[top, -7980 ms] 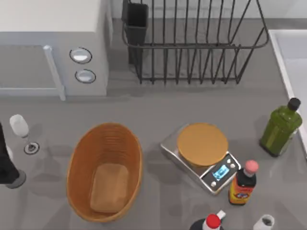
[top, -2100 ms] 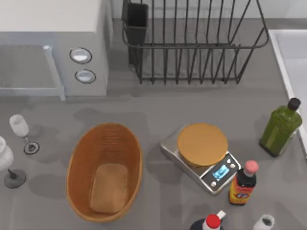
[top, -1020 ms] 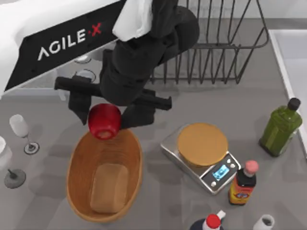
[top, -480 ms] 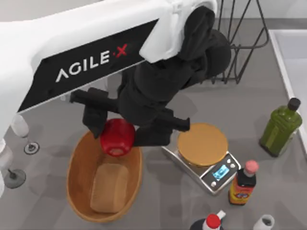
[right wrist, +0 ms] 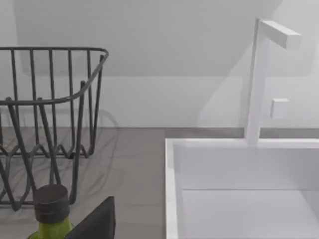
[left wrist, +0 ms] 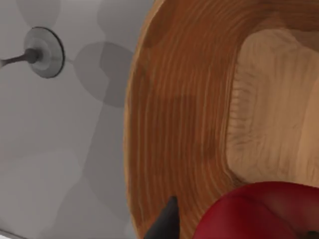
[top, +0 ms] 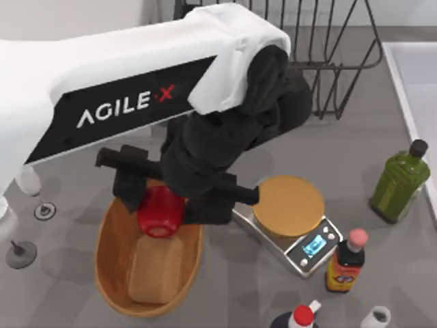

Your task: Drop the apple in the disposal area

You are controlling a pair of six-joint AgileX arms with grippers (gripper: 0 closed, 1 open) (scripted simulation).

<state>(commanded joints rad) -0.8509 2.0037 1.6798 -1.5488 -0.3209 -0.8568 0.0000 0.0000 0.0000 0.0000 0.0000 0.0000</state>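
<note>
- While it hangs over the upper end of the disposal area (top: pixel 113 263), left of centre in the top view, the left gripper (top: pixel 164 205) is closed narrowly on the apple (top: pixel 160 211), its dark fingers (top: pixel 130 193) pressing the fruit from either side.
- The apple sits above the basket's rim and the tan pad (top: pixel 156 269); in the left wrist view the apple (left wrist: pixel 259 211) fills the lower right corner over the ribbed wicker wall (left wrist: pixel 169 124).
- At the far left of the grey table (top: pixel 61 287) stands a wine glass (top: pixel 27 188).
- Right of the basket, just beside it, is a kitchen scale (top: pixel 290 219), then a red-capped bottle (top: pixel 345 260) and, at the right edge, a green bottle (top: pixel 399 181).
- Along the top runs a black wire rack (top: pixel 334 61).
- The right wrist view has a white sink (right wrist: pixel 239 189) and a pale wall (right wrist: pixel 149 74); whether the right gripper is open I cannot tell.
</note>
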